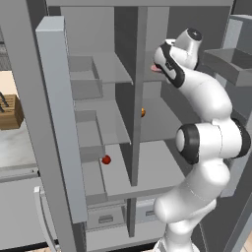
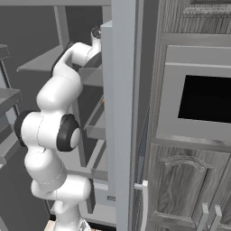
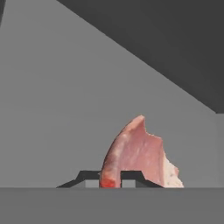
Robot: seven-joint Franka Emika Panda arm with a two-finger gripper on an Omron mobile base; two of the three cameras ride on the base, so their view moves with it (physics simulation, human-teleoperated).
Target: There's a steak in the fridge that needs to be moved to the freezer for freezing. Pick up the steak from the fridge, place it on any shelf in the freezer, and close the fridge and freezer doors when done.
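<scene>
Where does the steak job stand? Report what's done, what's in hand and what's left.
Done: the gripper is shut on the steak, which stands up between its tips in the hand view. In hand: the arm reaches high into the right-hand compartment, a pink sliver showing at its hand. Left: setting the steak on a freezer shelf and shutting both doors; the near door stands open.

The steak [image 3: 140, 153] stood on edge between the tips of the end effector [image 3: 109, 177], which was closed on it, above a shelf of the fridge [image 1: 162, 123]. The arm reached into the right half of the unit. In the freezer [image 1: 93, 123] to the left, a small ball [image 1: 106, 159] lay on a lower shelf [image 1: 115, 170]. Another ball [image 1: 142, 112] sat just right of the centre divider [image 1: 137, 98].
</scene>
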